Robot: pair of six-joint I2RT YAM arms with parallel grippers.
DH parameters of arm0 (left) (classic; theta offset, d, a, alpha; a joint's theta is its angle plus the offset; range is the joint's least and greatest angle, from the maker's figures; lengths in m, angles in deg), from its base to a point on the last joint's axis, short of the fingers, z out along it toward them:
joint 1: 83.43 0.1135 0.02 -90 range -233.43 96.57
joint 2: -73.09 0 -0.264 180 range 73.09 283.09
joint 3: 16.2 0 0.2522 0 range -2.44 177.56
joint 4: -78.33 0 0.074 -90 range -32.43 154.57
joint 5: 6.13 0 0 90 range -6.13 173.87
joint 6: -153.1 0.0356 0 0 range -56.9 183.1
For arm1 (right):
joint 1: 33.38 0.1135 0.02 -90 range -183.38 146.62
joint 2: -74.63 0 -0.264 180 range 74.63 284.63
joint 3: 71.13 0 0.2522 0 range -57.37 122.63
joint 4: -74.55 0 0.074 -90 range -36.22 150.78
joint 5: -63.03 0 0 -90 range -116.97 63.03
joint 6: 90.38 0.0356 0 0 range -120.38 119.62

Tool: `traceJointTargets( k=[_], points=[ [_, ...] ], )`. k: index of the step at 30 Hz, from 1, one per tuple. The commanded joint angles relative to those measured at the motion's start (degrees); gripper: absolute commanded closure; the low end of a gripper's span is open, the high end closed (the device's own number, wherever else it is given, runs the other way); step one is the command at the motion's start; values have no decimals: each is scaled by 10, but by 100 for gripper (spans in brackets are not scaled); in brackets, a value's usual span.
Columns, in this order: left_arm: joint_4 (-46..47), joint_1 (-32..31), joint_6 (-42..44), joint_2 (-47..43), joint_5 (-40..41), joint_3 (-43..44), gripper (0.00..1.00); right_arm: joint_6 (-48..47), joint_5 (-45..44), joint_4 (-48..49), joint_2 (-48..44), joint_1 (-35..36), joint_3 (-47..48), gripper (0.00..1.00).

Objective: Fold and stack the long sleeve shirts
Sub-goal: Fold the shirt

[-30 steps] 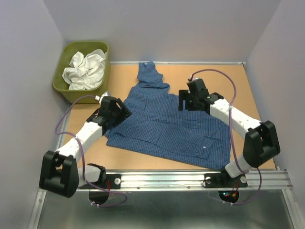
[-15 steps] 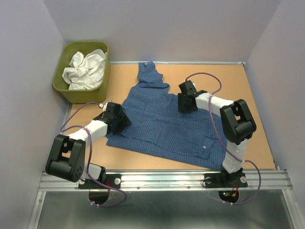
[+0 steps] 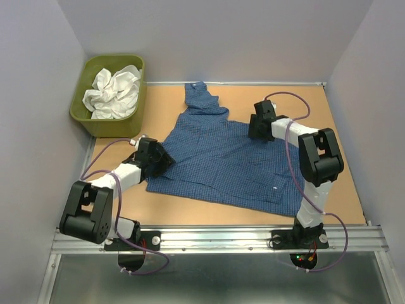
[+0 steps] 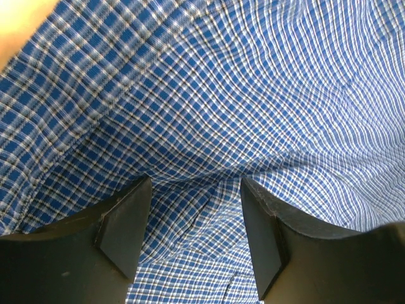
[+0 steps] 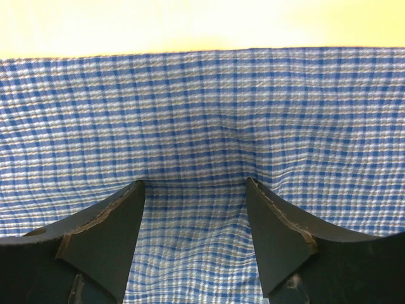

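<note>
Two arms folded low, left gripper [image 3: 164,159], right gripper [image 3: 258,127], both spread on shirt [image 3: 221,168]

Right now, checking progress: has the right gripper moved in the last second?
Yes. The right gripper shifted to the right, still over the blue shirt.

The table [image 3: 329,126] has a flat tan wood-coloured top with a metal rail [image 3: 221,235] along its near edge. A dark blue checked shirt [image 3: 221,158] lies spread across the middle of the top, its narrow bunched end toward the far edge and its wide end toward the near right. An olive-green tub [image 3: 85,117] stands at the far left corner, apart from the shirt.
</note>
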Motion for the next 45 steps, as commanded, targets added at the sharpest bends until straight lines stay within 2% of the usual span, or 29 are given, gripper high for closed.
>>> traceJointTargets(
  k=[1,6,10,14,17,22,28,34,40,45],
  points=[
    [-95,2,-3,-19,-10,-37,29,-5,28,-1,-7,-6,26,28],
    [-120,1,-3,-76,-25,-22,28,7,33,-2,-76,-7,-2,23],
    [-126,1,31,-87,-9,56,25,26,6,-8,-150,-19,-60,22],
    [-91,-10,87,-54,2,142,24,54,6,-23,-217,-49,-125,22],
    [-50,-29,114,-3,7,201,25,71,12,-36,-254,-66,-171,22],
    [-14,-79,127,124,17,296,28,100,57,-37,-293,-138,-245,22],
    [19,-93,108,260,14,354,31,111,101,-23,-310,-212,-289,22],
    [17,-91,96,311,23,360,33,131,95,-10,-304,-237,-319,22],
    [17,-65,43,299,43,299,35,135,52,-11,-292,-244,-342,23],
    [13,-38,-5,250,56,215,35,135,19,-17,-294,-249,-350,25]
  ],
)
